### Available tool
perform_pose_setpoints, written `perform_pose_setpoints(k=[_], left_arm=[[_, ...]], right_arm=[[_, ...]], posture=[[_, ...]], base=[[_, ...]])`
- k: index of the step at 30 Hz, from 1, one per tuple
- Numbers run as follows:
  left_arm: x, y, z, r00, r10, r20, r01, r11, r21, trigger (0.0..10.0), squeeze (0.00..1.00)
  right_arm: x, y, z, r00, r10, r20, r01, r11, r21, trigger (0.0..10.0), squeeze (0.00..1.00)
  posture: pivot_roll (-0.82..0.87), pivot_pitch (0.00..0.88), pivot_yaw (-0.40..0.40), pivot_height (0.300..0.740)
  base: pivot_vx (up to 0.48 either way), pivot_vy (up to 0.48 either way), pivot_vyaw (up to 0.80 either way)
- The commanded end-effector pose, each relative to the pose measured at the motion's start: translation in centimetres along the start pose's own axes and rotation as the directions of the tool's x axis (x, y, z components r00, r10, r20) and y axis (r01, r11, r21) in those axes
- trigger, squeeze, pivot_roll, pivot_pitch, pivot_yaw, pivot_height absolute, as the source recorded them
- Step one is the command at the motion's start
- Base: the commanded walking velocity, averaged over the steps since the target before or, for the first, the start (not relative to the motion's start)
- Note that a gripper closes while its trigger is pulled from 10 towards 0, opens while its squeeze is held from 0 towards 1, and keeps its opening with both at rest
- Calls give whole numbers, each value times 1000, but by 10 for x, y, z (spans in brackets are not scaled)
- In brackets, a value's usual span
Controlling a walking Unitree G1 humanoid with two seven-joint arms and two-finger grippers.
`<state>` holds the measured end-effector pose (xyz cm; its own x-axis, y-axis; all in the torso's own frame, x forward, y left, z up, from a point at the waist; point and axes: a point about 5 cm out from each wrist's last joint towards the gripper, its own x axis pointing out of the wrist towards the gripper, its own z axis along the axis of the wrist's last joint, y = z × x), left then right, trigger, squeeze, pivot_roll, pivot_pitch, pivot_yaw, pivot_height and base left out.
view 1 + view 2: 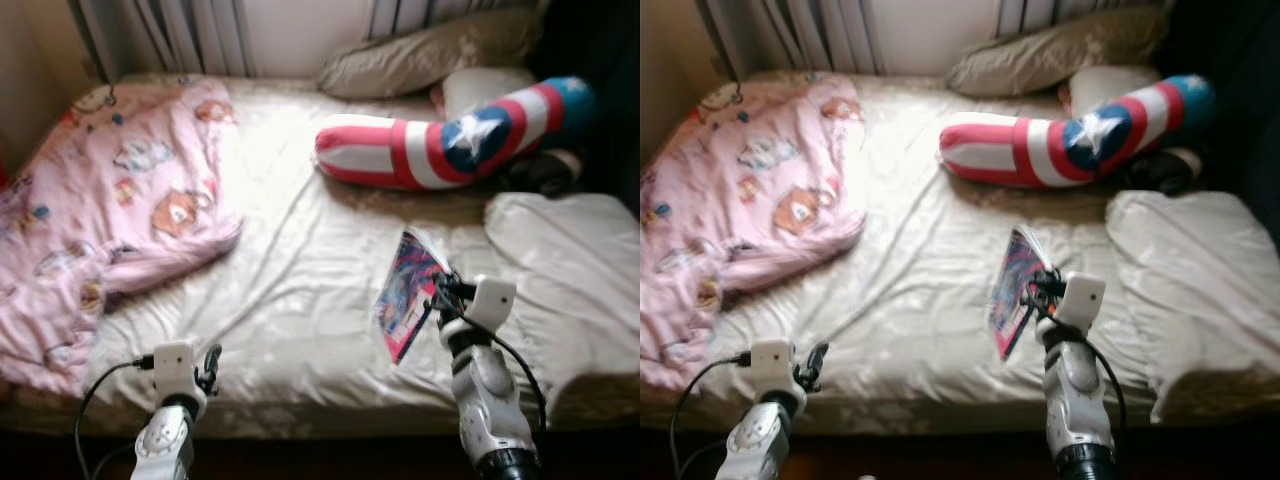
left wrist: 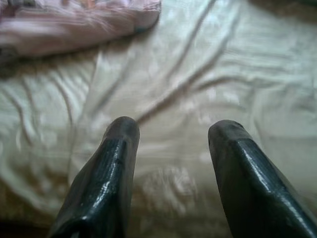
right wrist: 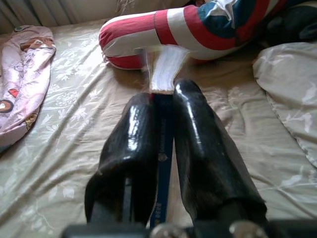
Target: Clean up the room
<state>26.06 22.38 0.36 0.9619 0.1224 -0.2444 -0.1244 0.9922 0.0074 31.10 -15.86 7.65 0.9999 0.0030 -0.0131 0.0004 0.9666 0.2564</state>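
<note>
Right gripper (image 1: 436,292): pressed together on a book (image 1: 405,293), held upright above the sheet at lower right of the frame.
Left gripper (image 1: 210,365): spread apart, nothing between the fingers (image 2: 106,173), hovering at lower left over the bed edge.
Bed (image 1: 300,290): wrinkled beige sheet, seen across the middle.
Blanket (image 1: 110,220): pink, crumpled, left side.
Striped pillow (image 1: 450,140): upper right, beside a grey pillow (image 1: 430,50) at top.
Progress: judged early; the book is lifted but not yet put away, and the blanket and pillows remain untidied.
</note>
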Motion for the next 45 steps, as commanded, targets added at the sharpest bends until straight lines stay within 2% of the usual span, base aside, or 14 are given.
perform_pose_setpoints(k=[1, 30, 45], left_arm=[[-1, 2, -1, 1000, 4, -3, -4, 1000, 6, 10000, 0], [-2, 1, -3, 1000, -2, -10, 2, 1000, 0, 10000, 0], [-3, 1, -4, 1000, -7, -12, 7, 1000, 8, 10000, 0]], right_arm=[[1, 3, 3, 1000, 12, 24, -12, 1000, 6, 10000, 0], [0, 9, -4, 996, 84, -22, -84, 996, 2, 10000, 0], [-2, 11, -9, 994, 94, -47, -94, 996, 1, 10000, 0]], posture=[[67, 136, -47, 740], [64, 140, -50, 740], [66, 144, -51, 740]], base=[[0, 0, 0], [0, 0, 0], [261, 0, 0]])
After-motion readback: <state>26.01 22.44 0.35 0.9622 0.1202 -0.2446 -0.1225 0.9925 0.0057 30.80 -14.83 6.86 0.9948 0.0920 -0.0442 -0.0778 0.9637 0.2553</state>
